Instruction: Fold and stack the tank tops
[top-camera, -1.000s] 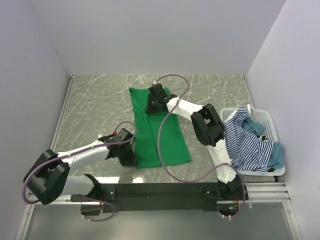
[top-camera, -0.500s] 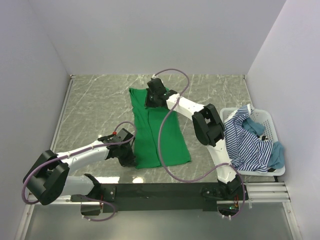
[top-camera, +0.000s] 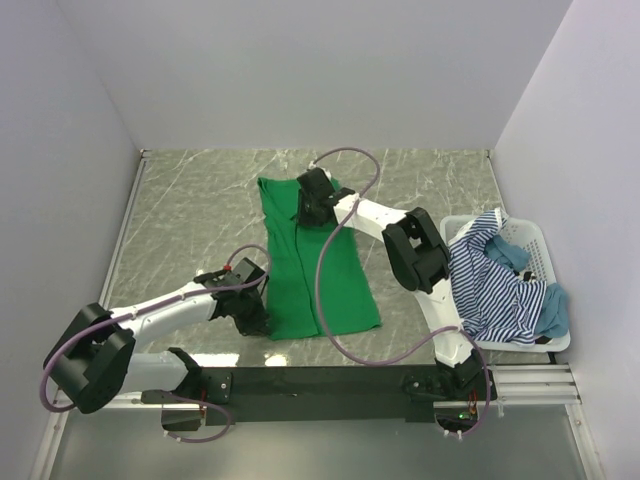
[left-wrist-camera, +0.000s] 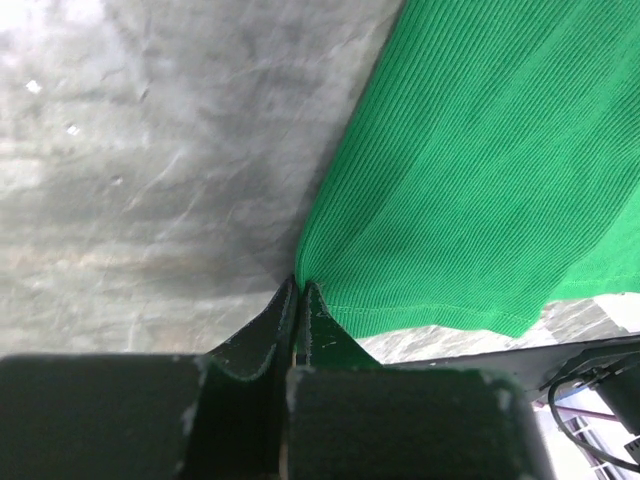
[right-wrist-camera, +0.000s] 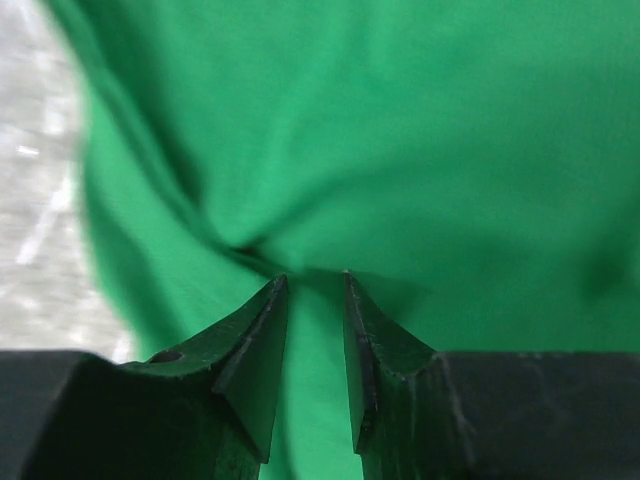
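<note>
Three tank tops are in view from above. One green tank top (top-camera: 318, 270) lies flat and lengthwise on the grey, stone-patterned table (top-camera: 190, 220), with its shoulder straps at the far end and its wider hem at the near end. The cloth is plain bright green. The left wrist camera shows it as a fine ribbed knit (left-wrist-camera: 470, 180) with a soft, slightly curved hem edge.

The left gripper (top-camera: 255, 320) is at the near left corner of the hem. Its fingertips are pressed together on that corner (left-wrist-camera: 300, 290), and the cloth fans out from the pinch.

The right gripper (top-camera: 303, 215) is over the upper part of the top, near the straps. Its dark pointed fingertips (right-wrist-camera: 315, 285) sit only a narrow slit apart with green cloth between them. The fabric (right-wrist-camera: 400, 130) puckers into soft creases at the tips.

A navy-and-white striped tank top (top-camera: 495, 285) is heaped in a white slatted plastic basket (top-camera: 535, 240) at the right edge of the table and reaches over its far rim. A teal blue tank top (top-camera: 555, 312) is bunched beside and under it.
</note>
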